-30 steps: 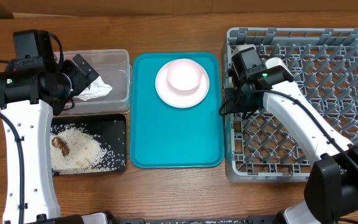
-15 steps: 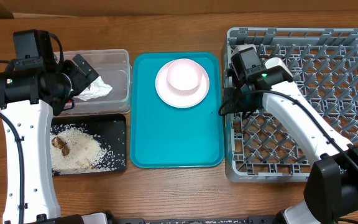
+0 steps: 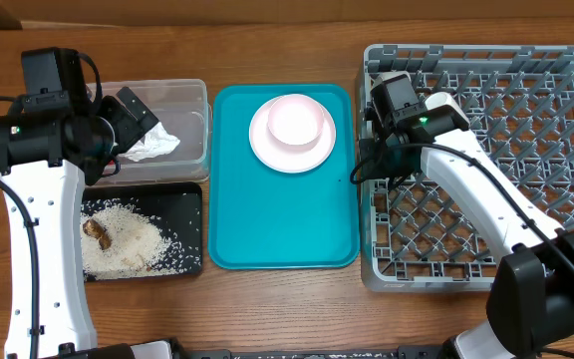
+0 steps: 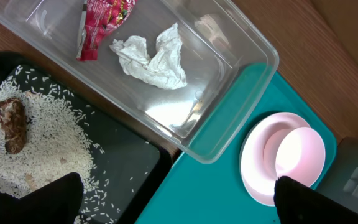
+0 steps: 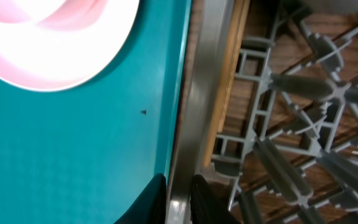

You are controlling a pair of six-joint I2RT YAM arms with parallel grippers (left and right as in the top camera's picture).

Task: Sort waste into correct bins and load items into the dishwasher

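The red wrapper (image 4: pixel 101 18) and white napkin (image 4: pixel 151 56) lie in the clear tub (image 4: pixel 229 118). Rice (image 4: pixel 48 137) and the brown lump (image 4: pixel 14 124) lie in the black tray (image 3: pixel 189 199). The pink bowl (image 3: pixel 297 120) sits on the pink plate (image 3: pixel 267 150) on the teal tray. My left gripper (image 4: pixel 179 199) is open and empty above the tub (image 3: pixel 199 90). My right gripper (image 5: pixel 179 193) is shut on the left wall (image 5: pixel 197 93) of the grey dish rack (image 3: pixel 486 150). The cup is partly in view in the rack, behind my right gripper.
The teal tray (image 3: pixel 277 219) lies between the two bins and the rack, its right edge close to the rack wall. The rack's upright pegs (image 5: pixel 291 87) stand just right of my right gripper (image 3: pixel 367 170). The table is brown wood.
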